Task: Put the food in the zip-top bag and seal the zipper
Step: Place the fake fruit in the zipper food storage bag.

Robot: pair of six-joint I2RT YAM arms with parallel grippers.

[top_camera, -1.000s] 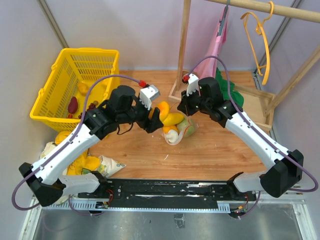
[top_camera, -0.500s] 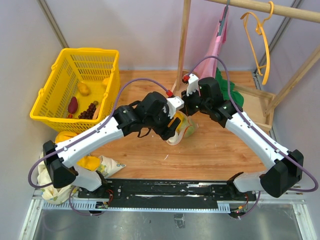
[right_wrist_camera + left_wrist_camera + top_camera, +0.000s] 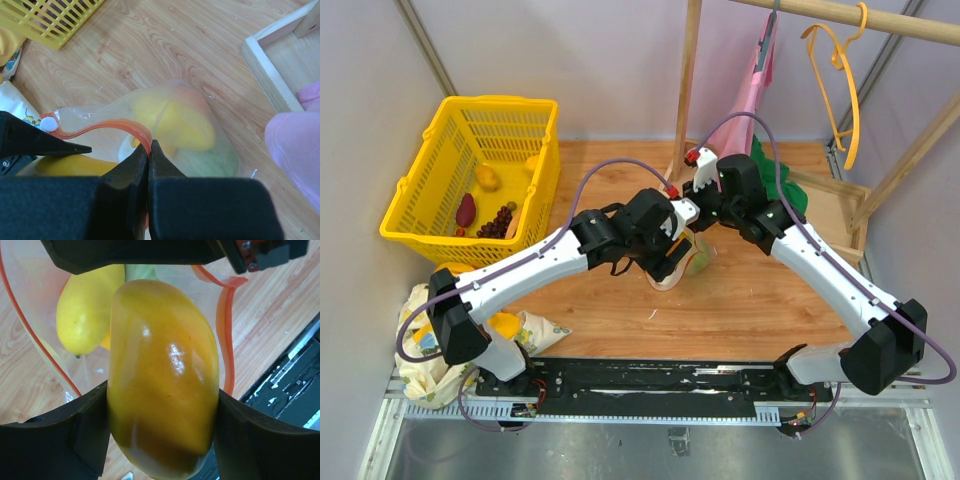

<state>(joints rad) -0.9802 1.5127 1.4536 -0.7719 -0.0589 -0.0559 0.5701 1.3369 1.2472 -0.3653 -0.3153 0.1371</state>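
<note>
The right end effector (image 3: 149,155), pressed together on the zipper (image 3: 107,125), lifts the mouth of the zip-top bag (image 3: 220,150) open above the surface (image 3: 165,45). The left end effector (image 3: 162,440) clamps a mango (image 3: 162,365) at that opening, ready for insertion.

Bright, even light; blurred wrist foregrounds

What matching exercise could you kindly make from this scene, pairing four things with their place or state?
Things:
1. orange-yellow mango
2. zipper
3. yellow lemon
4. purple toy vegetable

Places or states:
A. lying loose inside the zip-top bag
B. in the yellow basket
C. pinched by the right tool
D. gripped by the left tool

Pairs: 1-D, 2-C, 3-A, 4-B.
</note>
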